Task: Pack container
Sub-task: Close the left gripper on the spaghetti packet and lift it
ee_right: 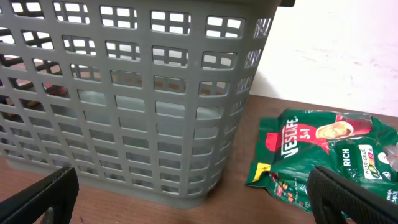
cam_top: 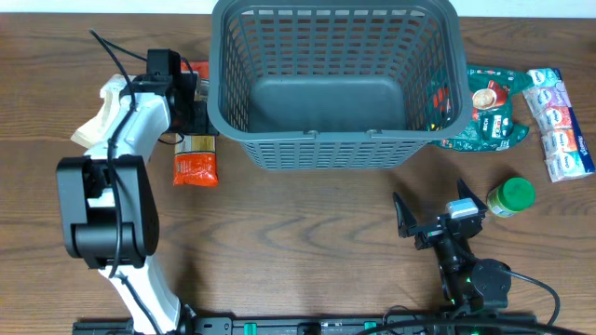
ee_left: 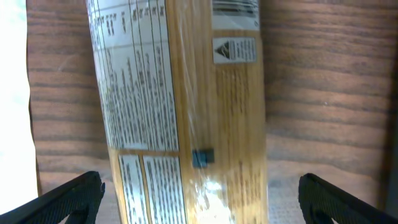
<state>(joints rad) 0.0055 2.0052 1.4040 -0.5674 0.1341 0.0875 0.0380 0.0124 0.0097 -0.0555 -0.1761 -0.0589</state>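
Note:
The large dark grey lattice basket (cam_top: 326, 149) stands at the back middle with nothing visible inside; its wall fills the left two thirds of the right wrist view (ee_right: 124, 99). My left gripper (cam_top: 193, 119) is open, just left of the basket, over a tan and orange snack packet (cam_top: 196, 166). In the left wrist view the packet (ee_left: 186, 106) lies between the wide-apart fingers (ee_left: 199, 202), which do not touch it. My right gripper (cam_top: 433, 207) is open and empty at the front right, facing the basket (ee_right: 193, 202).
A green Nescafe bag (cam_top: 489, 116) (ee_right: 323, 149) lies right of the basket. Tissue packs (cam_top: 559, 126) lie at the far right. A small green-lidded jar (cam_top: 510, 195) stands by the right gripper. The snack packet's red far end shows behind the left gripper.

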